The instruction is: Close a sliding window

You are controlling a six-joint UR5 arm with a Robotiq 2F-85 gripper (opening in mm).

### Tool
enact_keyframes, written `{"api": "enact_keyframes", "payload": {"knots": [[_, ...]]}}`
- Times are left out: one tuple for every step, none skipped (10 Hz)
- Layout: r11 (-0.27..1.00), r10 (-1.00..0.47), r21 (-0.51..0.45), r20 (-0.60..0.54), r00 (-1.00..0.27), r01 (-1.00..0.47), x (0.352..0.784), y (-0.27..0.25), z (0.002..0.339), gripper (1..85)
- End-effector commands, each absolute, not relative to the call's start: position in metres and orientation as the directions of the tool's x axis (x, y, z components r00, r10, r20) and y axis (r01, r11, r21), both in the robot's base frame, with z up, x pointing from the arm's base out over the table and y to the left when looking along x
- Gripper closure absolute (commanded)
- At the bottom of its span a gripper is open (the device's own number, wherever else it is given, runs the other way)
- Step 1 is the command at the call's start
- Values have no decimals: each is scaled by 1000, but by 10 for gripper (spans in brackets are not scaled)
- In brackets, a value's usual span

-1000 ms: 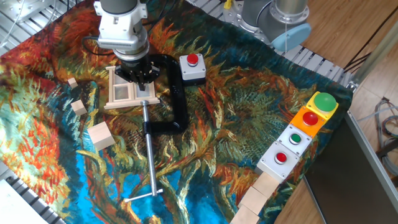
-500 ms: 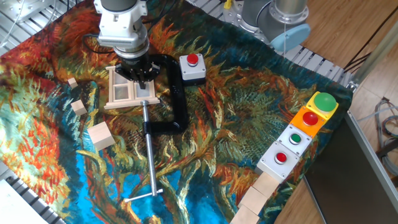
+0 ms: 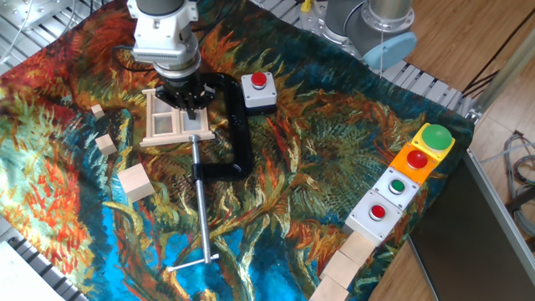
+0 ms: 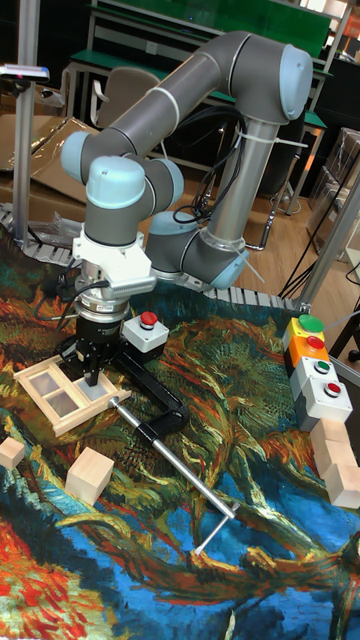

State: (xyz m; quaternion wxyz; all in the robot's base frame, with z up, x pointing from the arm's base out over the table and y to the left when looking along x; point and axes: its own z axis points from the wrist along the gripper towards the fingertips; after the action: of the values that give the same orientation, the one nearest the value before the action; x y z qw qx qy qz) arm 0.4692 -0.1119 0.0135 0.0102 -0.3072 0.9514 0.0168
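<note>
Item one: the sliding window point(image 3: 171, 119), light-wood frame, lying flat on the patterned cloth toward the far left of the desk point(image 3: 334, 159). I read two panes on its left side and a pale panel on the right, beneath my tool.

Item two: the tool point(image 3: 188, 104), pointing straight down onto the frame's right side, fingertips at or on the pale panel. The fingers look drawn close together, but I cannot tell whether they pinch anything or merely press; contact is hidden by the fingers themselves. I judge this stance suits pushing the panel along its track.

Item three: a black clamp point(image 3: 230, 134) with a long steel screw bar point(image 3: 201, 205), its screw pad seated against the frame's near edge, toward the right. I take it as an anchor, so the frame holds while the panel slides.

Item four: a grey box with a red button point(image 3: 258, 91), just beyond the clamp.

Item five: plain wooden cubes point(image 3: 136, 182), left of the bar, apart from the frame.

Item six: a row of button boxes point(image 3: 401, 180) at the right edge, well apart.
</note>
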Motion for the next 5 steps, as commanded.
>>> {"api": "enact_keyframes", "payload": {"knots": [[812, -582, 28, -38, -813, -583, 470, -111, 13, 843], [812, -582, 28, -38, -813, -583, 470, -111, 13, 843], [812, -582, 28, -38, -813, -583, 470, -111, 13, 843], [812, -582, 29, -39, -813, -583, 470, -112, 12, 843], [811, -583, 32, -39, -812, -584, 468, -113, 11, 843]]}}
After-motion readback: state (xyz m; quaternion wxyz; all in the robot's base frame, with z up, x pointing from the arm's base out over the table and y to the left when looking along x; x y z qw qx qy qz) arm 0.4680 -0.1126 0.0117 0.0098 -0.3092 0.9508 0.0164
